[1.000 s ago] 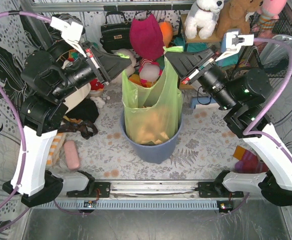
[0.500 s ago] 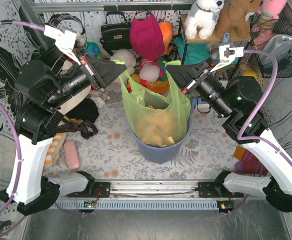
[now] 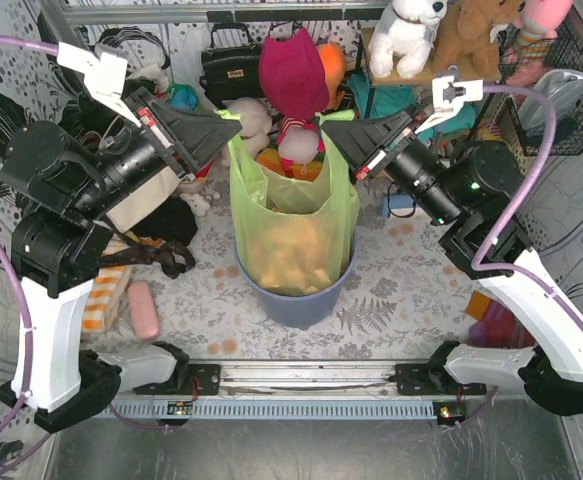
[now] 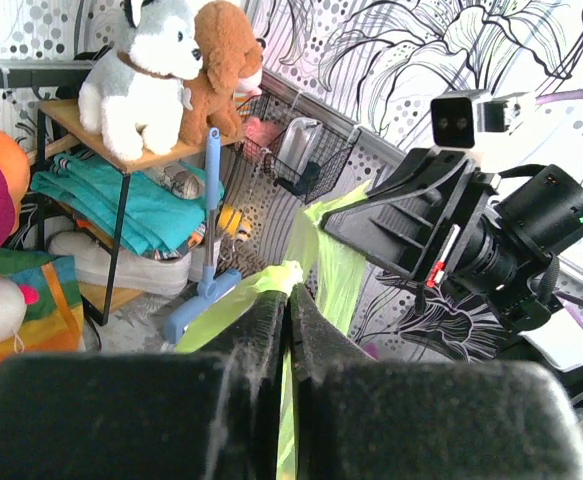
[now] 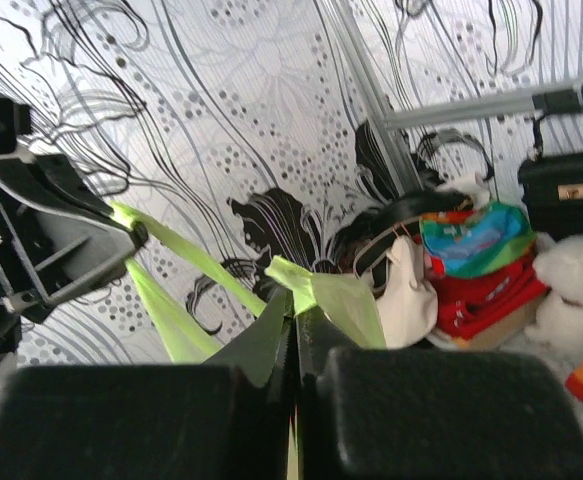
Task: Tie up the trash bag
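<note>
Two pinches carry the trash bag (image 3: 293, 235). The left gripper (image 3: 233, 118) has its jaws squeezed almost together on one green handle strip (image 4: 241, 297), and the right gripper (image 3: 327, 121) is clamped tight on the opposite strip. Each wrist view shows a small tongue of film poking out just past the fingertips. The bag hangs below and between the two grippers, with its mouth sagging in a deep U from one to the other. Its lower body sits inside the blue-grey bin (image 3: 301, 300), and crumpled brown paper (image 3: 291, 255) shows through the plastic. The film looks thin, limp and slick, and the load is probably light, so weight should be no trouble. Slipping and stretching are the likelier risks, since so little plastic lies past each pinch that a hard pull could slide it free or neck the strip down. The handle strips are the right places to hold. A knot will probably need slack between the grippers and enough free length on each strip to cross one over the other.
</note>
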Available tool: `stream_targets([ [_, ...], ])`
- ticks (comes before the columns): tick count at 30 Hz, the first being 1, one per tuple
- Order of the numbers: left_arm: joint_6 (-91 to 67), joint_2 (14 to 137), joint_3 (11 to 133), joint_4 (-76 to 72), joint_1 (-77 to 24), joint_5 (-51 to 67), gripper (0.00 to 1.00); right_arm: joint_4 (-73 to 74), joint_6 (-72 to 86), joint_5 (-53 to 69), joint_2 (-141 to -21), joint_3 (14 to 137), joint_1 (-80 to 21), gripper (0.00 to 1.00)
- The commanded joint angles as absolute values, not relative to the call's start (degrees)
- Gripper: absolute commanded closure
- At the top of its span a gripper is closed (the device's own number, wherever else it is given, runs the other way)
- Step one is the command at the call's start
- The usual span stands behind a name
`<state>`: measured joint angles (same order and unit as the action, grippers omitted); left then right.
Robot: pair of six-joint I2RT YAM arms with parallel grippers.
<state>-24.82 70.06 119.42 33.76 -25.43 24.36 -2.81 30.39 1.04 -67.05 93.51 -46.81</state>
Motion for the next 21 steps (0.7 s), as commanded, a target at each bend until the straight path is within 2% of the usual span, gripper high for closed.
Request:
stream_targets([
  [1,-23.82,67.41,114.45,30.61,-25.1,22.61,0.88,-6.26,32.6,-0.12,-63.9,87.65,-46.67,1.0],
  [3,-24.48,65.53,110.61,29.54,-25.14,22.48,0.85,-6.07,33.18,-0.87,-63.01,85.49,-46.67,1.0],
  [5,-24.98,64.0,108.16,28.63,-25.14,22.38,0.78,-5.35,32.9,-1.3,-62.55,85.34,-46.67,0.85],
  [7,-25.05,63.25,107.99,28.83,-25.09,21.88,0.63,-3.96,32.19,-1.32,-62.45,86.55,-46.67,0.7],
  [11,-25.48,63.23,110.8,29.19,-25.13,22.2,0.48,-0.63,30.51,-1.44,-62.14,89.19,-46.67,0.52],
  [13,-25.78,64.1,113.02,29.9,-25.14,22.99,0.42,0.8,29.59,-1.64,-61.77,90.53,-46.67,0.47],
  [16,-26.17,64.84,115.73,31.39,-25.13,23.02,0.36,4.43,27.75,-1.84,-61.61,93.72,-46.67,0.46],
  [21,-27.18,64.86,118.04,34.04,-25.09,23.29,0.34,12.27,24.22,-2.7,-61.79,100.8,-46.67,0.45],
])
